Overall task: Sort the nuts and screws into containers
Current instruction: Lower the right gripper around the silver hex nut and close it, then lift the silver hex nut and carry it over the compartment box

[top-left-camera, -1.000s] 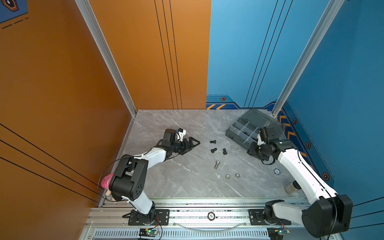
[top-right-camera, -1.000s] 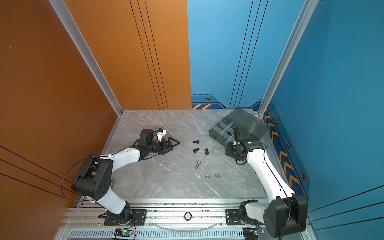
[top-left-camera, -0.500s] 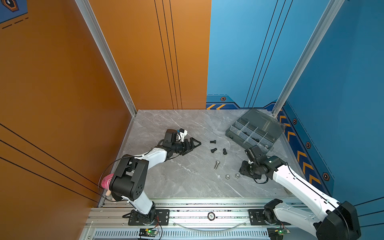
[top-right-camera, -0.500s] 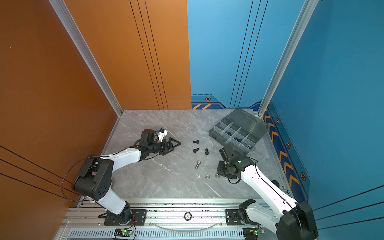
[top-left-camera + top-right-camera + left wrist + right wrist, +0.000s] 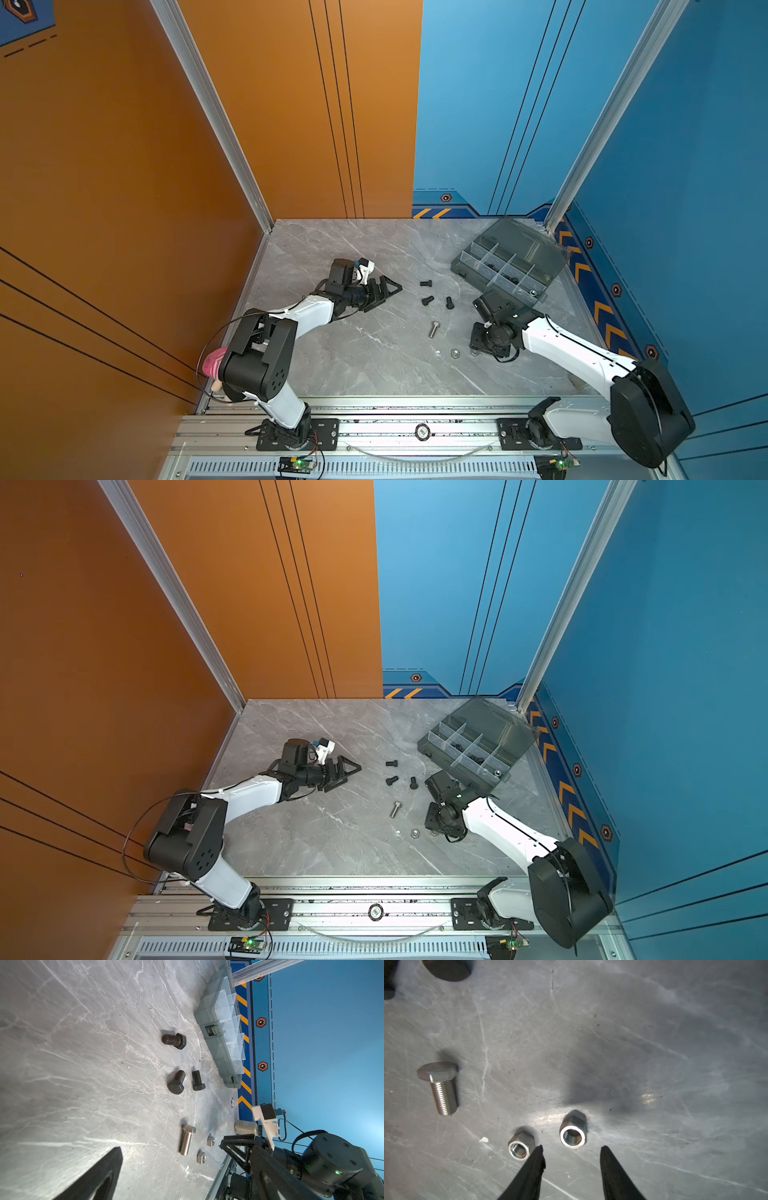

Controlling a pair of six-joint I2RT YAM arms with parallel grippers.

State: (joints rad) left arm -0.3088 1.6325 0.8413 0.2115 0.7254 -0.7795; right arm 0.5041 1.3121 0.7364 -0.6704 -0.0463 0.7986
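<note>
- Where the right arm is working, one silver nut (image 5: 573, 1134) sits flat on the grey table (image 5: 654, 1032), bore facing up. It has no real long axis, so its flats matter more.
- It lies just ahead of the right gripper (image 5: 571, 1147), centred on the gap between the black fingertips (image 5: 538, 1159). The fingers are parted, empty, and clear of the nut.
- A second nut (image 5: 519, 1148) sits just beside that fingertip, outside the gap. It is likely to be nudged on the way down.
- The silver bolt (image 5: 443, 1088) lies on its side, apart from both nuts.
- Three black bolts (image 5: 428, 300) lie between the arms. The organiser box (image 5: 469, 266) stands lid-open at the far right corner, near the right arm.
- The left gripper (image 5: 380, 293) is held raised, fingers apparently spread and empty, well apart from the nuts. The right arm is plainly nearer.
- Judgement: the next move is a short advance and drop to straddle the nut, then a close.
</note>
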